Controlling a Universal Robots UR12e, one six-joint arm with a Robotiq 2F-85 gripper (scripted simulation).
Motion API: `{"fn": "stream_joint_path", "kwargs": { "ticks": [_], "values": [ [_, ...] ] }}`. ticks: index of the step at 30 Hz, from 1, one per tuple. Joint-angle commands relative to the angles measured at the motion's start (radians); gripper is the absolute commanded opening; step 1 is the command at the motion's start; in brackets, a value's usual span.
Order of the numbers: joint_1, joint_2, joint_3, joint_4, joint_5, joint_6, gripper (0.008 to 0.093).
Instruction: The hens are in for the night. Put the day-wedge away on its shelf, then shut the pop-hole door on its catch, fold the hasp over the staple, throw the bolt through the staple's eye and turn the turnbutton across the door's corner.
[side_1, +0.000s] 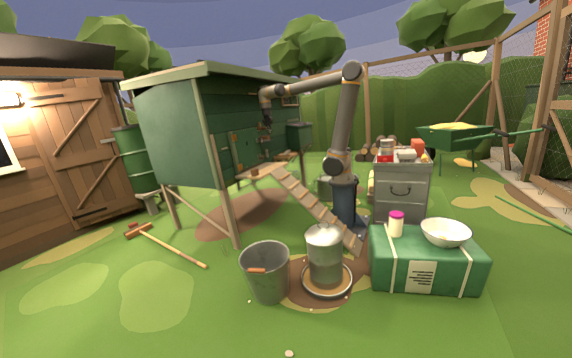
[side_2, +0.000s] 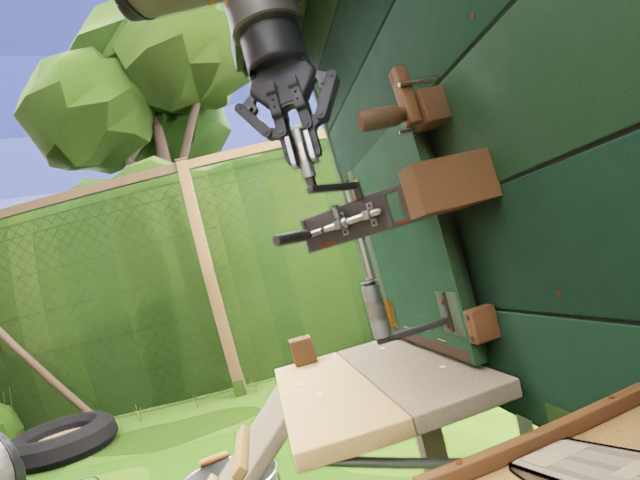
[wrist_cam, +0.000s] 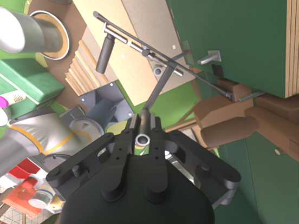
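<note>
On the green coop wall (side_1: 240, 135) the pop-hole door (side_2: 413, 248) is closed against its frame. A grey hasp plate (side_2: 356, 217) carrying a sliding bolt (side_2: 346, 221) stands out from the door's edge, swung partway. A thin handle rod (side_2: 331, 187) rises from the hasp. A brown block (side_2: 448, 182) sits on the wall at the hasp's far end. A wooden turnbutton (side_2: 408, 106) is above it. A small brown wedge (side_2: 302, 350) stands on the landing board (side_2: 382, 398). My gripper (side_2: 302, 147) is closed on the hasp's handle (wrist_cam: 143, 127).
A metal bucket (side_1: 265, 270) and a feeder (side_1: 325, 257) stand on the grass by the ramp (side_1: 312, 202). A green crate (side_1: 427, 260) with a bowl, a metal box (side_1: 402, 187) and a wheelbarrow (side_1: 457, 135) are to the right. A wire fence (side_2: 129, 289) runs behind.
</note>
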Motion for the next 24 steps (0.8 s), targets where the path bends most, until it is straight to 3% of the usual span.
{"fn": "stream_joint_path", "kwargs": {
  "ticks": [1,24],
  "values": [
    [0.005,0.003,-0.003,-0.001,0.001,0.005,0.008],
    [0.088,0.075,-0.059,-0.018,0.001,0.088,0.008]
  ]
}}
